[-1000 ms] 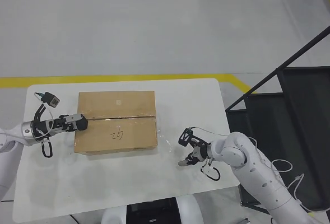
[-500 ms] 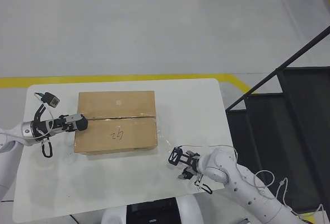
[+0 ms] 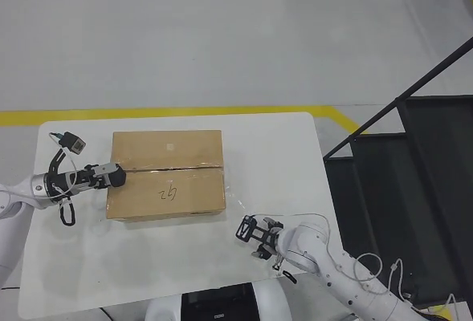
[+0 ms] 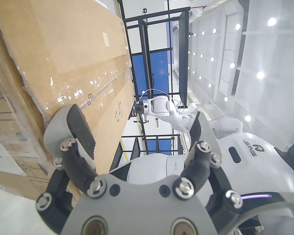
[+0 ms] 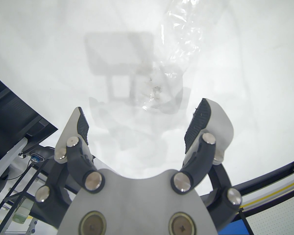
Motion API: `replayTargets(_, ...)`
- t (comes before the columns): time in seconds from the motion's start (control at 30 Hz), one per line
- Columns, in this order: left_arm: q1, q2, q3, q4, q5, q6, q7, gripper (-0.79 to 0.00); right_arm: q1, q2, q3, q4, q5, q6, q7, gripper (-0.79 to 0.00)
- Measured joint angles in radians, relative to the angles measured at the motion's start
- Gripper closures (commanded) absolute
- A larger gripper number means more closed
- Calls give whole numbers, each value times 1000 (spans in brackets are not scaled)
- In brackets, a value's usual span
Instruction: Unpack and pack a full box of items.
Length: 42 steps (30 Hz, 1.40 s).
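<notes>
A closed cardboard box (image 3: 168,172) with clear tape along its middle seam lies on the white table (image 3: 280,152). My left gripper (image 3: 113,176) is at the box's left end, level with the seam. In the left wrist view the left gripper (image 4: 137,128) is open, one pad (image 4: 80,125) against the box (image 4: 63,50) edge by the torn tape. My right gripper (image 3: 252,231) hovers low over the table's front part, off the box's front right corner. The right gripper (image 5: 140,123) is open and holds nothing. A crumpled strip of clear tape (image 5: 178,50) lies on the table ahead of it.
A black metal shelf rack stands close off the table's right side. The table's front edge runs just behind the right gripper. Bare tabletop lies to the right of the box.
The right arm has swung towards the table's front edge and to the left, nearer the box's front right corner. The left arm and the box have not moved.
</notes>
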Motion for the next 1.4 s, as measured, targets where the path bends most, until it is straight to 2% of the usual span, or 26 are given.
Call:
replayTargets(0.07,0,0,0,0,0,0,0,-785,6,-3,-5,5,-1,6,-6,-336)
replayTargets(0.1,0,0,0,0,0,0,0,-785,9,-4,-7,8,-3,10,-9,-320)
replayTargets(0.43,0,0,0,0,0,0,0,-785,30,-21,-57,43,-98,90,-4,-342)
replayTargets(0.53,0,0,0,0,0,0,0,-785,32,-25,-70,47,-136,107,2,-280)
replayTargets(0.6,0,0,0,0,0,0,0,-785,33,-27,-80,47,-173,122,6,-179)
replayTargets(0.67,0,0,0,0,0,0,0,-785,32,-30,-87,47,-198,132,4,-126)
replayTargets(0.7,0,0,0,0,0,0,0,-785,31,-31,-87,47,-199,134,2,-74)
replayTargets(0.83,0,0,0,0,0,0,0,-785,33,-32,-67,39,-173,125,-7,0)
replayTargets(0.93,0,0,0,0,0,0,0,-785,32,-30,-36,28,-106,82,-22,-37)
replayTargets(1.0,0,0,0,0,0,0,0,-785,36,-26,0,26,-10,28,-42,-179)
replayTargets(1.03,0,0,0,0,0,0,0,-785,37,-24,15,21,25,6,-41,-154)
replayTargets(1.07,0,0,0,0,0,0,0,-785,35,-21,36,13,71,-25,-47,0)
replayTargets(1.17,0,0,0,0,0,0,0,-785,25,-11,85,-6,138,-81,-41,0)
replayTargets(1.2,0,0,0,0,0,0,0,-785,22,-9,97,-11,148,-93,-36,-55)
replayTargets(1.23,0,0,0,0,0,0,0,-785,19,-6,107,-15,153,-100,-30,-157)
replayTargets(1.27,0,0,0,0,0,0,0,-785,15,-3,117,-18,156,-107,-23,0)
replayTargets(1.33,0,0,0,0,0,0,0,-785,9,0,131,-20,168,-115,-20,0)
replayTargets(1.37,0,0,0,0,0,0,0,-785,7,2,141,-18,178,-119,-21,-52)
replayTargets(1.4,0,0,0,0,0,0,0,-785,6,3,148,-16,183,-120,-21,-360)
